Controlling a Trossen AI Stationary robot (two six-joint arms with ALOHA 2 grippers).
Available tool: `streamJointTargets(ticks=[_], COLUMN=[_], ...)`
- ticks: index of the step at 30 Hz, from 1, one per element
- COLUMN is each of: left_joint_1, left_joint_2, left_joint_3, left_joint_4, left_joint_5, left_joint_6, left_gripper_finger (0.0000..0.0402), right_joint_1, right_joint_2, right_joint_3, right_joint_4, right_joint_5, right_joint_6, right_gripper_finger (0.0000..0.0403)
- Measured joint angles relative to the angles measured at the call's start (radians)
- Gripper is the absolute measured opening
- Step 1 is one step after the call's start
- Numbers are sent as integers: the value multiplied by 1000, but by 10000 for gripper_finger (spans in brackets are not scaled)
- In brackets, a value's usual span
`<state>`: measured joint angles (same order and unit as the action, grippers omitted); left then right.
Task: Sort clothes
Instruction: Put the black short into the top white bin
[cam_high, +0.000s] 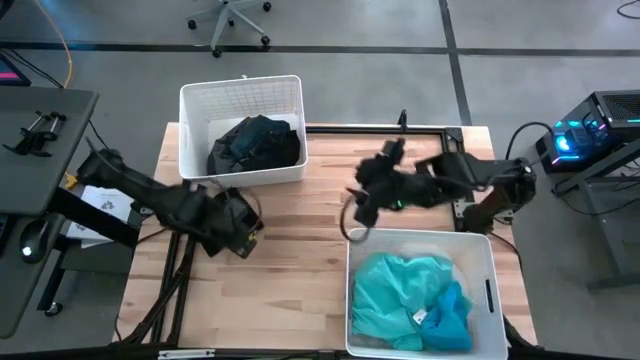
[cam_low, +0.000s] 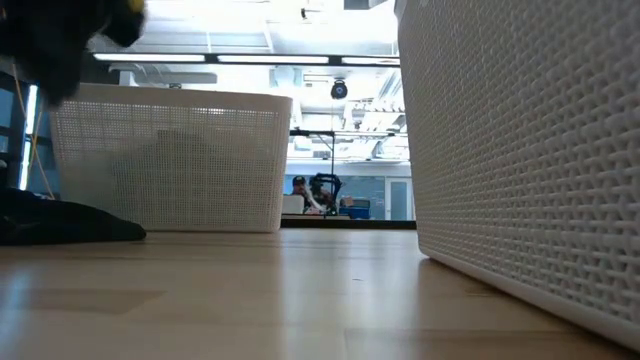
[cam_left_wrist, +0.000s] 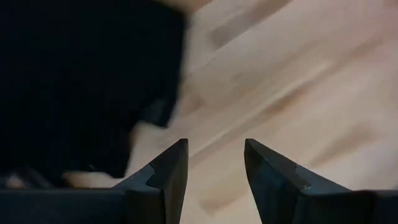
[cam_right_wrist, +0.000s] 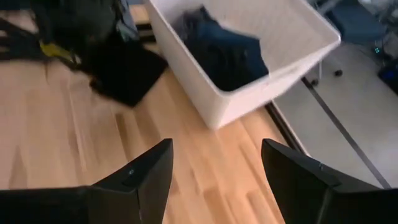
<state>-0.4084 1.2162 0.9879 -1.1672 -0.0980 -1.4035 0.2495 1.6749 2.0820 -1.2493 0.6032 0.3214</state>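
Observation:
A black garment (cam_right_wrist: 127, 71) lies flat on the wooden table beside my left arm; it also shows in the low view (cam_low: 70, 222) and the left wrist view (cam_left_wrist: 81, 81). My left gripper (cam_left_wrist: 214, 146) is open and empty above the table, with the garment off to one side of its fingers; in the high view it is at the table's left (cam_high: 243, 238). My right gripper (cam_right_wrist: 214, 149) is open and empty, above the table's middle (cam_high: 360, 212). Dark clothes (cam_high: 255, 143) lie in the far left bin. Turquoise and bright blue clothes (cam_high: 410, 295) lie in the near right bin.
A white bin (cam_high: 243, 95) stands at the far left of the table and another white bin (cam_high: 485, 250) at the near right. Bare wood (cam_high: 300, 290) lies between them. A black frame (cam_high: 400, 128) runs along the far edge.

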Motion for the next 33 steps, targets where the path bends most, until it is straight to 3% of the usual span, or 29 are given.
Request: streamJointTargets(ticks=[6, 13, 16, 20, 24, 28, 33], left_joint_1=[-52, -47, -41, -21, -15, -30, -62], left_joint_2=[0, 0, 1, 3, 28, 67, 109], left_joint_3=[-168, -334, -392, -502, -595, -594, -531], left_joint_4=[27, 54, 137, 313, 480, 554, 645], left_joint_5=[-44, -219, -325, -358, -388, -392, -280], left_joint_6=[-196, -372, -403, -444, -435, -344, -180], left_gripper_finger=[180, 242, 249, 249, 232, 189, 115], right_joint_1=[-73, -81, -81, -81, -81, -81, -81], right_joint_2=[0, 0, 0, 0, 0, 0, 0], right_joint_3=[-38, -63, -63, -63, -63, -63, -63], right_joint_4=[196, 245, 246, 249, 249, 250, 252], right_joint_5=[-128, -179, -187, -194, -194, -194, -195], right_joint_6=[-154, -218, -230, -244, -244, -253, -252], right_gripper_finger=[231, 231, 231, 231, 231, 231, 231])
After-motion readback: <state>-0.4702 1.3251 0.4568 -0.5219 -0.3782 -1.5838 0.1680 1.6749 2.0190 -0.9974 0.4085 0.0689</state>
